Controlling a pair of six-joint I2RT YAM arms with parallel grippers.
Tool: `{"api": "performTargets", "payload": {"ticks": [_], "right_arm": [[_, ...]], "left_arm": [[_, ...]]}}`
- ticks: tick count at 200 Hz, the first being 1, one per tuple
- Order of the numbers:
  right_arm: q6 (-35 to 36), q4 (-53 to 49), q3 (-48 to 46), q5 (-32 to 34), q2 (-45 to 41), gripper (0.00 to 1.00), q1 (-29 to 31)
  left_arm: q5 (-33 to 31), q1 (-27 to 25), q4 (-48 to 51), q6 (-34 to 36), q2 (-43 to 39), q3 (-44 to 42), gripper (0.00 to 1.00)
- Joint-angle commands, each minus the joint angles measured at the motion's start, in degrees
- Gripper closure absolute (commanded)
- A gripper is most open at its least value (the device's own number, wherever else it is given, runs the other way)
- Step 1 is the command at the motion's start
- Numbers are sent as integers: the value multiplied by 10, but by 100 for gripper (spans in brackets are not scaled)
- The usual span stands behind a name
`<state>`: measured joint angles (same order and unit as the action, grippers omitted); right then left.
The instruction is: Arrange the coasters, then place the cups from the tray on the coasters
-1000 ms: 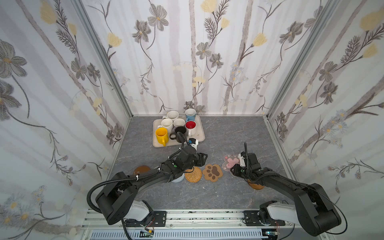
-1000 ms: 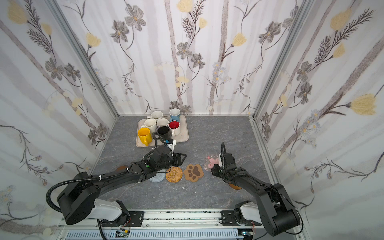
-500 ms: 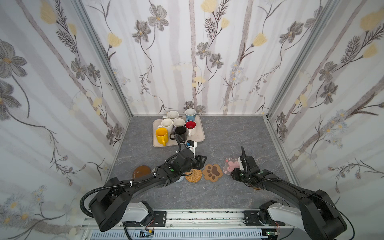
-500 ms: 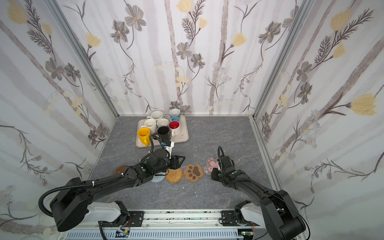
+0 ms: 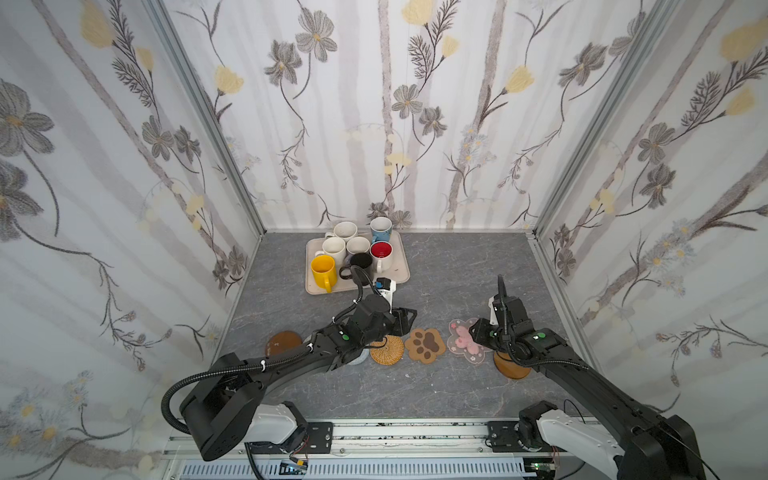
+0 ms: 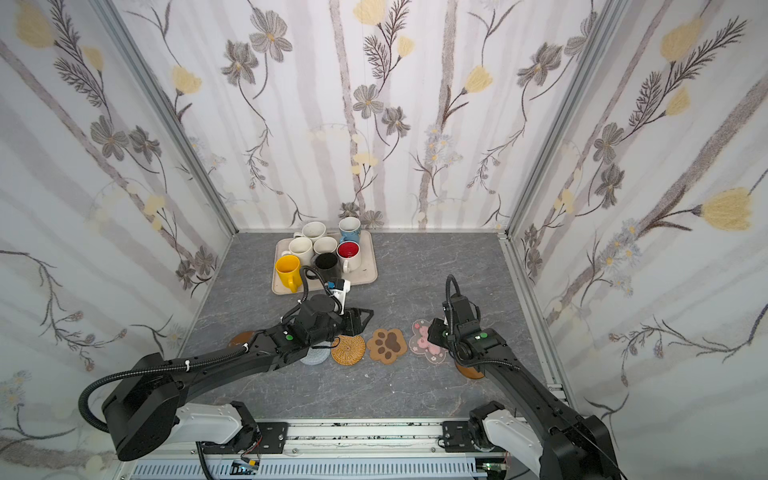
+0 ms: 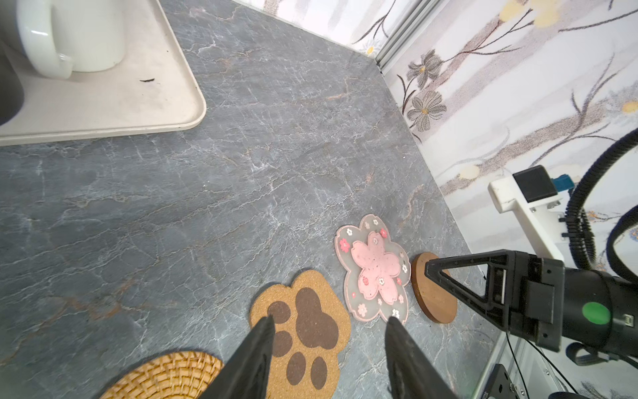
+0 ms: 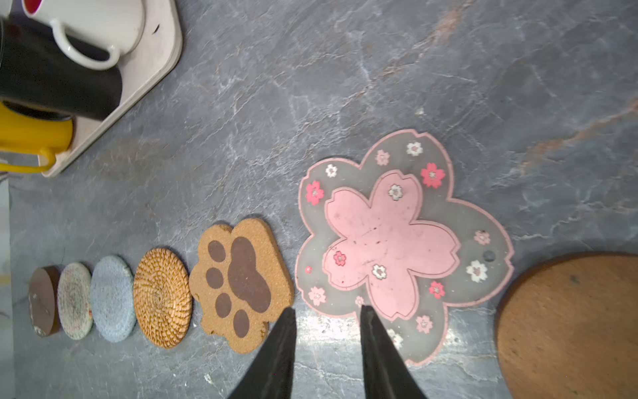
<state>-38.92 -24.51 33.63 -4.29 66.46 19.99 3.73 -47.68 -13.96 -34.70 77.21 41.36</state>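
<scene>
1. The paw coaster [image 5: 424, 345] lies flat on the grey bench [image 5: 436, 282] in a row of seven coasters.
2. To its left in both top views, the rattan coaster [image 5: 387, 350] is just beside it. The right wrist view shows the blue crochet coaster [image 8: 112, 298], the beige woven coaster [image 8: 74, 300] and a dark wooden disc [image 8: 43, 300] farther along that side.
3. On its other side, the blossom coaster [image 5: 463, 340] is just beside it, and a lighter wooden disc [image 5: 509, 365] lies beyond that.
4. The tray [image 5: 397, 266] lies well behind the paw coaster and a little to the left. All seven cups stand on it, among them the yellow cup [image 5: 323, 268] and the black cup [image 5: 360, 262].
5. The left hand [image 7: 329, 323] hovers just behind the paw coaster on the tray side. Its fingers are apart with nothing between them.
6. The right hand [image 8: 328, 311] is over the blossom coaster's side of the paw coaster. Its fingers are apart and grip nothing, and one fingertip [image 8: 371, 321] overlaps the blossom coaster's edge.
</scene>
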Motion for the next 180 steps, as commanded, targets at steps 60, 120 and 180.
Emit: {"api": "performTargets", "payload": {"ticks": [60,120,180], "right_arm": [[-81,-4,-93,-22,-122,10,-96],[-185,-19,-153,-34,-235,0,-101],[-225,-108,-156,-30,-287,0,-101]], "left_arm": [[19,-14,-27,10,44,11,42],[20,-15,-38,16,55,5,32],[12,-13,-39,28,56,0,19]]}}
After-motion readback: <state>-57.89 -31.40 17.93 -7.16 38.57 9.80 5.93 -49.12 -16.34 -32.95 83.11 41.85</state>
